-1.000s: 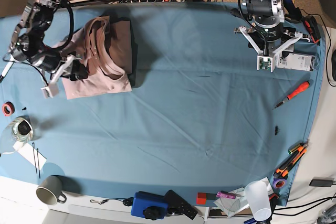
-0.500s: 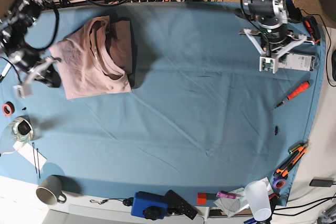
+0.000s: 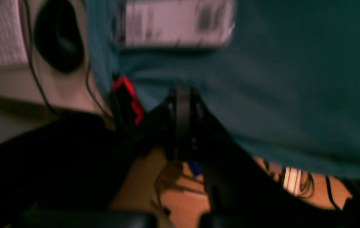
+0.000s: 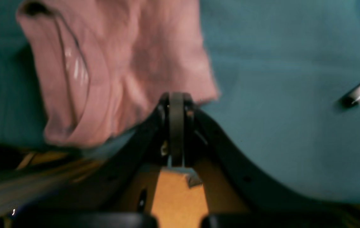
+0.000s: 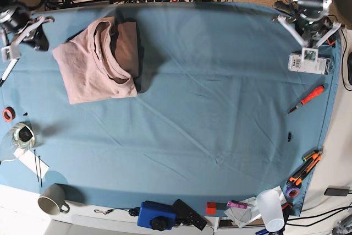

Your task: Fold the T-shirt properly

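The dusty-pink T-shirt (image 5: 99,61) lies folded into a compact rectangle on the blue table cloth (image 5: 209,114) at the back left, collar facing up. It also shows in the right wrist view (image 4: 120,60). My right gripper (image 5: 10,50) is off the shirt's left side near the table's back-left corner. In its wrist view it (image 4: 176,101) is shut and empty, just short of the shirt's edge. My left gripper (image 5: 308,52) is at the back right. In the blurred left wrist view it (image 3: 183,98) is shut and empty.
A white labelled box (image 5: 311,64) lies under the left gripper, and an orange screwdriver (image 5: 308,98) lies nearer. A mug (image 5: 52,199), a blue box (image 5: 157,216) and a white cup (image 5: 270,207) line the front edge. A jar (image 5: 21,135) and red tape (image 5: 7,114) are at the left.
My right gripper has left the shirt's left edge and pulled back toward the far-left corner. My left arm has moved right and back, over the white box. The shirt lies still.
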Controlling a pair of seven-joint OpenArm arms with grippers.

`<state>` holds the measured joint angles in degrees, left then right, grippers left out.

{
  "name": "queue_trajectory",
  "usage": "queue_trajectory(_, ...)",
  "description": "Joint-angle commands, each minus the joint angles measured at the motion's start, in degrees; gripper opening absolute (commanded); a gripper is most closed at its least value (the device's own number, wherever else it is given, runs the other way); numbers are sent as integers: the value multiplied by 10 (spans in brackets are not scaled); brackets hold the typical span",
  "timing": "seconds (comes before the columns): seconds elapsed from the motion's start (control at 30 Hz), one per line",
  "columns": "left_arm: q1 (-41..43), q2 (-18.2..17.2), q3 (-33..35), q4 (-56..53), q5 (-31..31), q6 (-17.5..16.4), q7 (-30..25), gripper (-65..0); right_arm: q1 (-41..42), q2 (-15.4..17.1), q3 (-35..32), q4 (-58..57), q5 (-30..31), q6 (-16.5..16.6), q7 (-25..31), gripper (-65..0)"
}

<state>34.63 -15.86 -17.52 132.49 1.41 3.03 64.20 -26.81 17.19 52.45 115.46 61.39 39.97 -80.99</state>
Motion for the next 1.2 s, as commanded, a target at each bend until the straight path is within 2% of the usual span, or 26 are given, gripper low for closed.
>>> queue_trajectory(0.0,13,-5,-17,10,-14,-2,-5,-650,-14,2,4,8,7,0,10,-650)
queue_trajectory(0.13,64,-5,-63,10,-105,-28,-2,-650,-63,-29,4,8,7,0,10,-650)
queue_trajectory(0.2,95,-5,-75,10,-129,-31,-7,-650,-84,-45,4,8,5,0,10,-650)
queue_trajectory(0.33,157,4,-75,10,-130,-30,-26,-650,-131,-66,0,8,1,0,10,-650)
queue_trajectory(0.57,239,28,-75,6,-132,-30,-35,-650,-201,-66,-43,7,-45,0,10,-650)
queue_trajectory(0.67,260,29,-75,-5,-156,-30,-41,-650,-219,-66,-82,6,-81,0,10,-650)
queue_trajectory(0.77,265,30,-74,-34,-171,-33,-44,-650,-219,-64,-129,-15,-136,0,10,-650)
queue_trajectory(0.8,264,33,-74,-48,-171,-36,-52,-650,-217,-63,-144,-28,-153,0,29,-650)
queue_trajectory(0.87,262,46,-74,-82,-171,-56,-70,-650,-210,-57,-179,-61,-184,0,56,-650)
queue_trajectory(1.03,224,73,-74,-192,-184,-94,-82,-650,-171,-57,-248,-171,-245,0,75,-650)
queue_trajectory(1.17,180,76,-74,-287,-181,-98,-103,-650,-129,-50,-280,-272,-289,0,125,-650)
